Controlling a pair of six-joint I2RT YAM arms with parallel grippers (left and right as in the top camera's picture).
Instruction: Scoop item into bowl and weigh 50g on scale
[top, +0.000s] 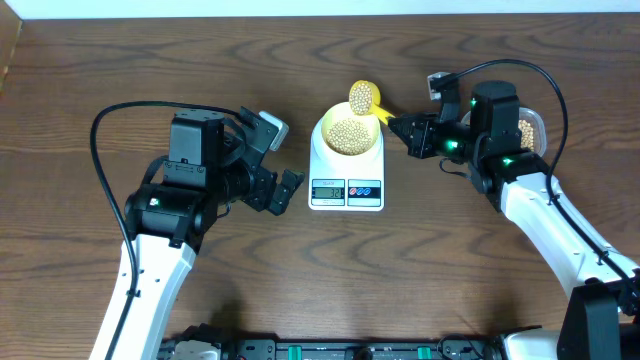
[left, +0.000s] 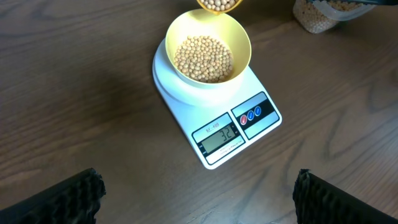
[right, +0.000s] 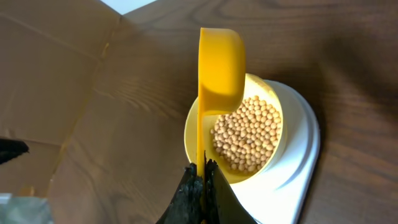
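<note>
We're at the topping-up step: right gripper (right: 202, 171), pinching the scoop (right: 221, 68) handle, holds it over the bowl (left: 242, 59) of beans (left: 202, 57) on the scale (left: 186, 115) (display (left: 219, 135) apparently short of fifty). Next calls for gentle tipping, few beans at a time. Left gripper (left: 199, 199) spread wide, empty.

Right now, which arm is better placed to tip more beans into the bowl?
Right: the right gripper is shut on the loaded scoop above the bowl rim; the left gripper is open, empty.

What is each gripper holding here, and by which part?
The right gripper is shut on the bright yellow plastic long-handled scoop, pinching its handle. The left gripper is open and holds nothing.
</note>
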